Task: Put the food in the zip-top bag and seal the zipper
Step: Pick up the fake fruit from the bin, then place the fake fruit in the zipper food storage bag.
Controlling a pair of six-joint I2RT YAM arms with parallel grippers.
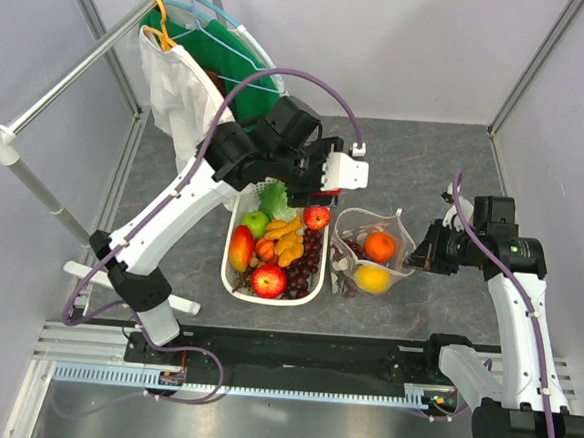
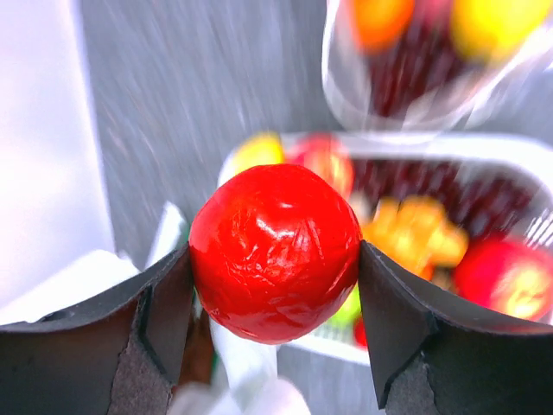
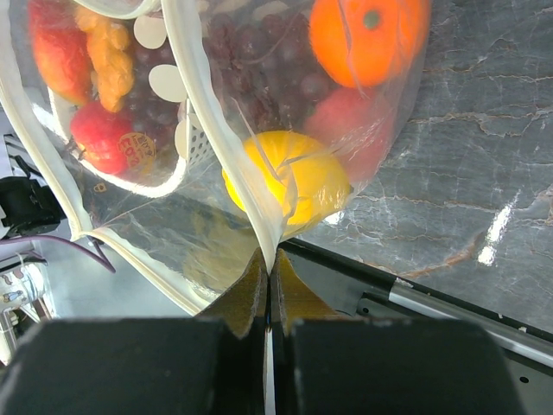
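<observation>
One bag (image 1: pixel 401 242), one basket (image 1: pixel 271 302), two arms (image 1: pixel 172 221) (image 1: pixel 517 295)

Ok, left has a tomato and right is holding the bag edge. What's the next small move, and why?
Probably swing the left gripper across to the zip-top bag's open mouth, then lower before releasing. It is shut on the red tomato above the white basket, not over the bag. The right gripper pinches the bag's rim, holding the mouth open; an orange and lemon lie inside.

The tomato (image 2: pixel 275 251) was glossy red between black fingers (image 2: pixel 406 337). The zip-top bag (image 3: pixel 138 233) was clear with white round dots, showing an orange (image 3: pixel 370 39), a yellow lemon (image 3: pixel 289 177) and dark purple grapes (image 3: pixel 255 47). The basket (image 1: pixel 318 278) was white, the table (image 3: pixel 484 130) grey and veined.
</observation>
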